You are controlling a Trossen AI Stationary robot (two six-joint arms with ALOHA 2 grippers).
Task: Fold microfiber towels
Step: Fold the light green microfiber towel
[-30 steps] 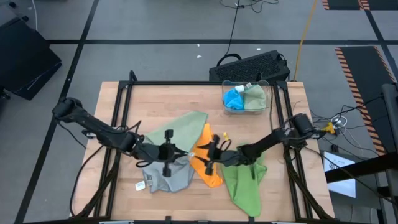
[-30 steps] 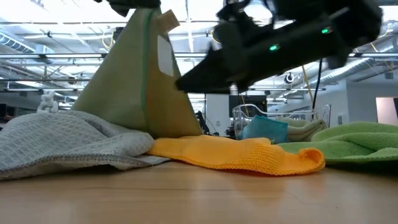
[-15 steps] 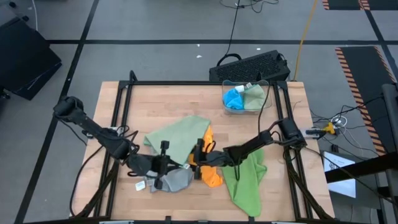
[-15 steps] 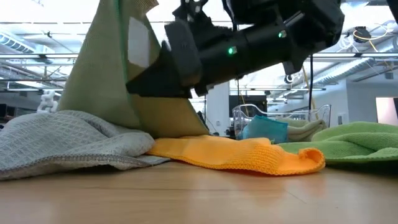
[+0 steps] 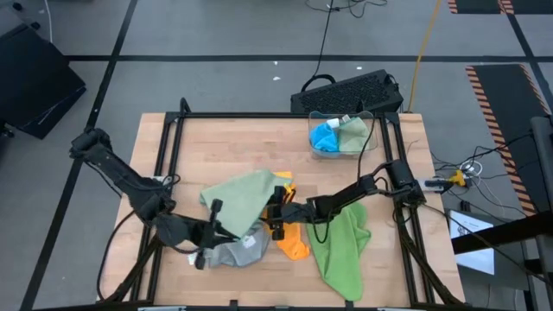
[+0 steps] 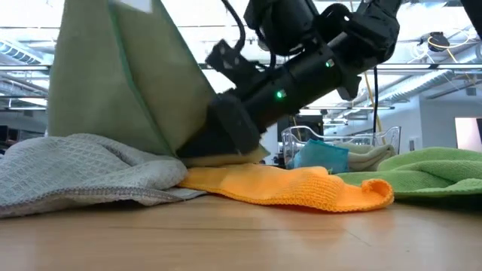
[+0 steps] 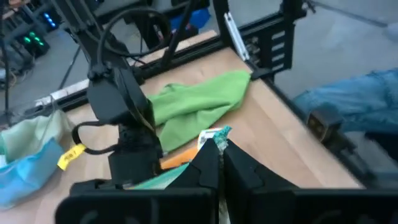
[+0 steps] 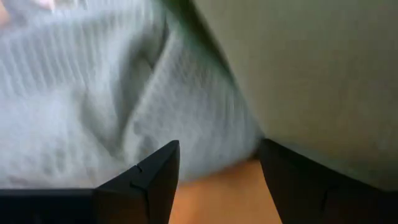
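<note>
Nearest the front bench [image 5: 216,138] edge: grey towel [image 5: 235,252] crumpled flat, orange towel [image 6: 290,186] beside it, lime towel [image 5: 341,250] spread toward the right front corner, long axis front to back. Above the grey one: left gripper [image 5: 213,231], jaws together, clamped on a corner of the sage towel [image 5: 240,195], lifted like a tent, peak up, hem trailing down. Right gripper [image 5: 275,220] low at the sage towel's edge over orange, jaws apart. Farthest back: clear bin [image 5: 340,136] holding blue towel [image 5: 325,136].
</note>
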